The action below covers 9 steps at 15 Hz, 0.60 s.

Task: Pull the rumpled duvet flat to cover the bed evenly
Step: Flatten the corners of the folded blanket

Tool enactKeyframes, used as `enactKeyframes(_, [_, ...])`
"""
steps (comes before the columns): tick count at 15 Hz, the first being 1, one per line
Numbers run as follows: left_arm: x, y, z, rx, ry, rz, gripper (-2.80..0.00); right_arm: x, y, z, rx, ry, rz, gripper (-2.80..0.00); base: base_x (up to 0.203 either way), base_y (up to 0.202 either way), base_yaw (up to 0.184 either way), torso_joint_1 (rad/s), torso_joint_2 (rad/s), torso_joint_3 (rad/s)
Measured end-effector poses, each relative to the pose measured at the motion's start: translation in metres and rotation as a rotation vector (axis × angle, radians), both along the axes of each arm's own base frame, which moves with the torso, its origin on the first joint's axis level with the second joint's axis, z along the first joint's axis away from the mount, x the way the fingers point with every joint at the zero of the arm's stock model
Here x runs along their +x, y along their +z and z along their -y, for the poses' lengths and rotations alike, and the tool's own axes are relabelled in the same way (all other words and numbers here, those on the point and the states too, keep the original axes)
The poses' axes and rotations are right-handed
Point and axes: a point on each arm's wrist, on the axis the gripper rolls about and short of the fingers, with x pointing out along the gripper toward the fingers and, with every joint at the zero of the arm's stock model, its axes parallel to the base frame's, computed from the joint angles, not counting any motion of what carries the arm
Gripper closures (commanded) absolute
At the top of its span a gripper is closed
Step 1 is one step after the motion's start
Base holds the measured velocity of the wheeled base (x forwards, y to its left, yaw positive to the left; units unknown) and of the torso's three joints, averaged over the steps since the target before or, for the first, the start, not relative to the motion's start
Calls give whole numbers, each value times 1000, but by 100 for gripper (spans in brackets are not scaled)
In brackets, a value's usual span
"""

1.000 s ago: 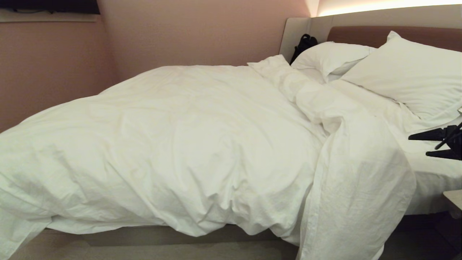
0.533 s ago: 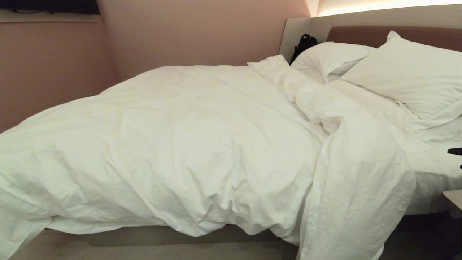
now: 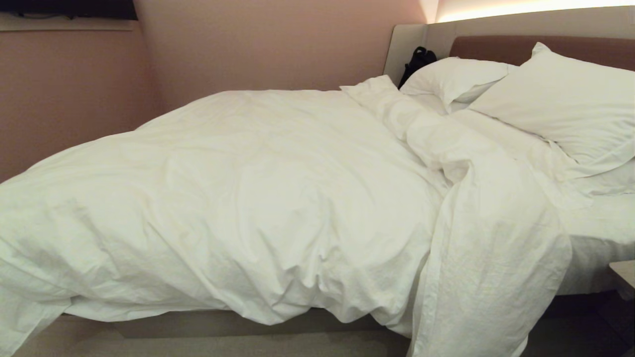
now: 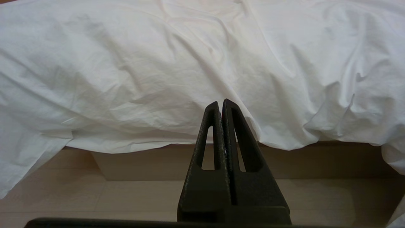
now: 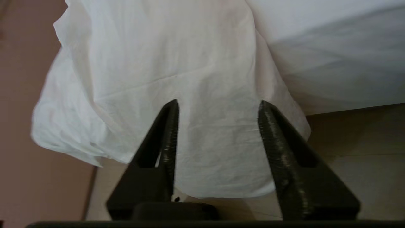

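Observation:
The rumpled white duvet [image 3: 258, 198] lies heaped over the bed [image 3: 223, 322], and one flap [image 3: 491, 277] hangs over the near side toward the floor. Neither gripper appears in the head view. My right gripper [image 5: 218, 106] is open and faces that hanging flap [image 5: 190, 95] low down, the cloth showing between its spread fingers; I cannot tell whether it touches. My left gripper [image 4: 220, 103] is shut on nothing, held short of the duvet's overhanging edge [image 4: 158, 63] above the bed base [image 4: 142, 164].
Two white pillows [image 3: 560, 104] [image 3: 451, 79] lean on the brown headboard [image 3: 496, 47], with a black bag [image 3: 416, 62] behind them. Bare sheeted mattress [image 3: 600, 223] shows at right. A nightstand corner [image 3: 625, 275] sits at the right edge. Pink wall lies beyond the bed.
The right gripper, seen over the bare mattress at the head view's right edge one second ago, has slid out of that view. The duvet and pillows have not moved.

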Motion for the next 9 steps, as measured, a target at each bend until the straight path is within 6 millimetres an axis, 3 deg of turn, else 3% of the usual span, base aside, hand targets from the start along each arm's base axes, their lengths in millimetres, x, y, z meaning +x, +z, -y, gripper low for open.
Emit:
enactKeyframes(6, [0, 0, 0, 0, 0, 0, 0, -6, -49, 23, 129, -17, -13, 0, 0, 0, 0, 0, 0, 0])
enactKeyframes(9, [0, 0, 0, 0, 0, 0, 0, -9, -66, 26, 164, -33, -52, 0, 0, 0, 0, 0, 0, 0])
